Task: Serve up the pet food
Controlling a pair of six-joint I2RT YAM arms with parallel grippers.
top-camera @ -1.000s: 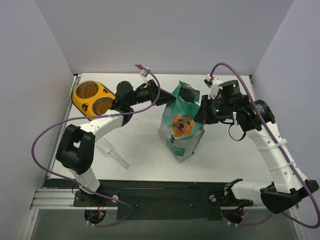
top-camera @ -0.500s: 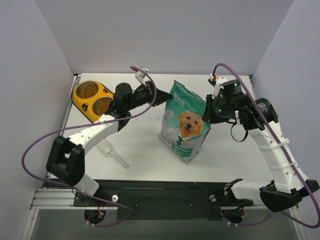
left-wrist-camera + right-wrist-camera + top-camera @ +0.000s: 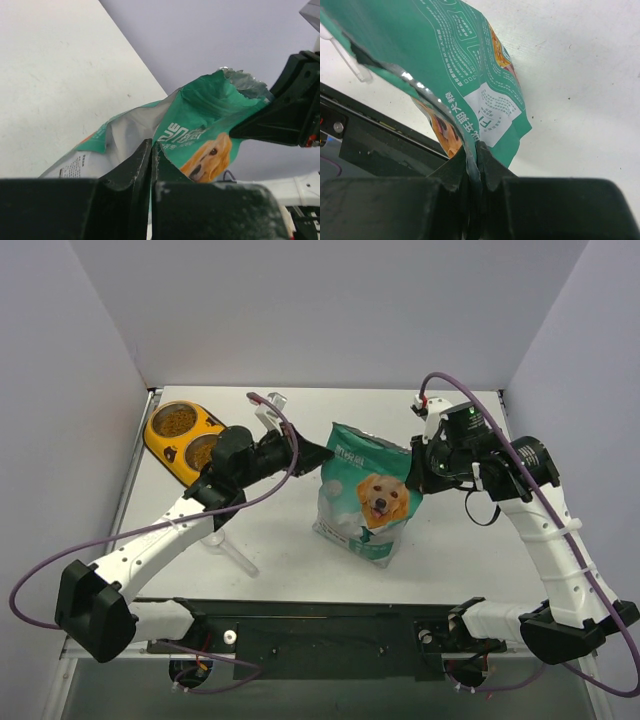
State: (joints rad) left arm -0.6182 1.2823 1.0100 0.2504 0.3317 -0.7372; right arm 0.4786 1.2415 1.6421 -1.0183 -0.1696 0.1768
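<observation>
Now pinching the left top corner of the teal pouch [image 3: 365,500] in the left gripper [image 3: 322,452], after closing it from wide open a second ago. Keeping the right top corner clamped in the right gripper [image 3: 415,475]. Holding the pouch upright near the middle of the tabletop [image 3: 290,540], stretching its mouth flat instead of gaping. Showing pet food [image 3: 176,421] already lying in both bowls of the yellow feeder [image 3: 152,443] at the back-left corner, probably meaning serving is done and closing up is beginning.

Bright even overhead light, soft shadows on table [image 3: 290,540], wrist-view foregrounds blurred, glint on pouch [image 3: 460,65] foil edge.
</observation>
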